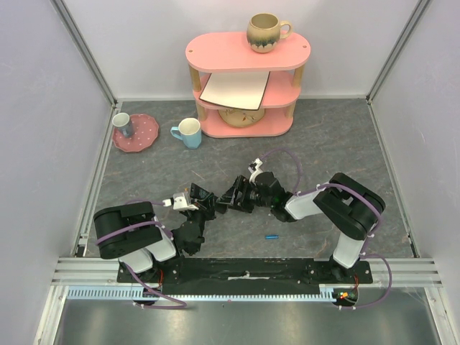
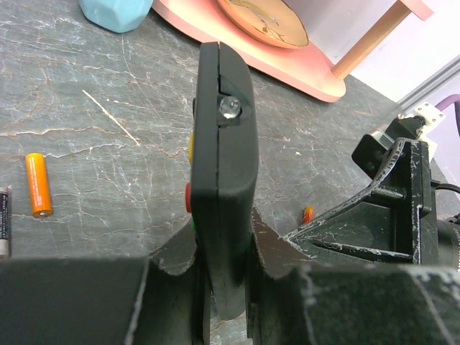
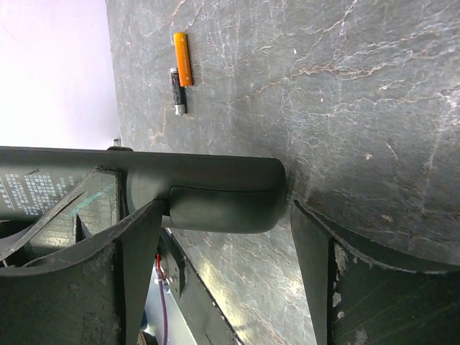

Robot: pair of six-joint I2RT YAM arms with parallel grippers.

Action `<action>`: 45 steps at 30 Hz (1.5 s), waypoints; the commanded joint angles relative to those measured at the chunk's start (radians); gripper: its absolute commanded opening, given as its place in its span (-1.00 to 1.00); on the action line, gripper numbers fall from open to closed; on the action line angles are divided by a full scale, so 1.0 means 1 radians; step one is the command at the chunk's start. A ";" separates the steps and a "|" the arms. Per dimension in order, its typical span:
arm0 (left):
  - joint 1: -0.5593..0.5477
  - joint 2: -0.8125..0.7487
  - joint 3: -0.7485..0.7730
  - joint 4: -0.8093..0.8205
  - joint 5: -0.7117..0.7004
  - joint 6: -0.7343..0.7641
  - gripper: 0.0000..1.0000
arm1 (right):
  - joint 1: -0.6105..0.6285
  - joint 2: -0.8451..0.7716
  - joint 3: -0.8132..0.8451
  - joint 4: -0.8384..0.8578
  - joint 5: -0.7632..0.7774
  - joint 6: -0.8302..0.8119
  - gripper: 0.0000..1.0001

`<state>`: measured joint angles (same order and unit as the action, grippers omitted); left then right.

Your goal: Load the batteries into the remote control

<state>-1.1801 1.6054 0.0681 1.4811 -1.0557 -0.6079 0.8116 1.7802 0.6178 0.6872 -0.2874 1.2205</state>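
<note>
Remote control [image 2: 224, 144] stands on its edge, clamped at one end by our left gripper [image 2: 226, 253], presumably to steady it for loading. Our right gripper [image 3: 226, 230] is spread wide with the remote's rounded end showing between its jaws; we cannot tell whether they touch. An orange battery [image 3: 182, 59] lies well apart on the table [image 3: 345, 86].

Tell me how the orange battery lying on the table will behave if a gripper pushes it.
The orange battery is a smooth cylinder lying on its side, so it will likely roll if pushed sideways. It looks rigid and should not bend. Being small and glossy, it may slip in a pinch, and the black battery beside it could get knocked.
</note>
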 commanded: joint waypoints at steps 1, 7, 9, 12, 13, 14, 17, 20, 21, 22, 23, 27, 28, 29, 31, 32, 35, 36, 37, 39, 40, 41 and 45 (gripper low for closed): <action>-0.019 0.031 -0.080 0.131 0.000 0.066 -0.96 | 0.006 0.007 0.022 0.041 0.002 0.004 0.61; -0.023 0.036 -0.082 0.133 0.003 0.062 -0.96 | 0.006 0.024 0.016 0.061 0.002 0.027 0.59; -0.024 0.036 -0.082 0.133 0.003 0.060 -0.96 | 0.006 0.035 0.010 0.084 -0.001 0.042 0.59; -0.027 0.037 -0.080 0.131 0.003 0.062 -0.96 | 0.006 0.047 0.014 0.083 -0.006 0.042 0.56; -0.026 0.036 -0.080 0.131 0.003 0.062 -0.96 | 0.006 0.048 0.022 0.077 -0.006 0.039 0.53; -0.026 0.036 -0.080 0.131 0.003 0.065 -0.96 | 0.006 0.048 0.028 0.040 -0.007 0.021 0.51; -0.026 0.033 -0.079 0.134 0.002 0.077 -0.96 | 0.006 0.050 0.045 -0.012 -0.009 -0.006 0.46; -0.026 0.031 -0.077 0.133 0.002 0.083 -0.96 | 0.009 0.051 0.054 -0.046 -0.010 -0.018 0.43; -0.026 0.033 -0.076 0.133 0.002 0.083 -0.96 | 0.009 0.050 0.062 -0.058 -0.013 -0.029 0.40; -0.026 0.030 -0.076 0.133 0.002 0.086 -0.96 | 0.011 0.051 0.065 -0.083 -0.010 -0.036 0.38; -0.026 0.030 -0.076 0.134 0.002 0.088 -0.96 | 0.011 0.050 0.065 -0.089 -0.009 -0.041 0.37; -0.026 0.025 -0.074 0.133 0.000 0.097 -0.96 | 0.011 0.048 0.071 -0.130 -0.007 -0.056 0.35; -0.026 0.021 -0.076 0.133 0.000 0.099 -0.96 | 0.011 0.048 0.071 -0.135 -0.004 -0.059 0.34; -0.026 0.019 -0.076 0.134 -0.001 0.102 -0.96 | 0.011 0.047 0.072 -0.141 -0.002 -0.059 0.33; -0.026 0.014 -0.077 0.133 -0.004 0.109 -0.96 | 0.011 0.042 0.076 -0.159 -0.001 -0.068 0.33; -0.026 0.011 -0.077 0.133 -0.004 0.111 -0.96 | 0.011 0.042 0.074 -0.164 0.001 -0.072 0.33; -0.026 0.005 -0.077 0.133 -0.007 0.123 -0.96 | 0.011 0.038 0.080 -0.187 0.002 -0.076 0.33; -0.026 0.004 -0.079 0.133 -0.007 0.125 -0.96 | 0.011 0.035 0.082 -0.192 0.004 -0.082 0.33; -0.026 0.002 -0.077 0.133 -0.007 0.128 -0.96 | 0.011 0.033 0.085 -0.199 0.007 -0.087 0.33; -0.026 0.001 -0.077 0.134 -0.009 0.132 -0.96 | 0.009 0.028 0.088 -0.212 0.010 -0.088 0.32; -0.026 -0.001 -0.079 0.133 -0.010 0.135 -0.96 | 0.012 0.028 0.088 -0.218 0.010 -0.093 0.32; -0.027 -0.004 -0.079 0.133 -0.012 0.135 -0.96 | 0.009 0.030 0.089 -0.225 0.010 -0.095 0.32; -0.026 -0.007 -0.079 0.133 -0.015 0.140 -0.96 | 0.011 0.028 0.092 -0.238 0.011 -0.102 0.32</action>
<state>-1.1862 1.5921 0.0677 1.4719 -1.0954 -0.5789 0.8089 1.7943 0.7033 0.5789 -0.3077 1.1709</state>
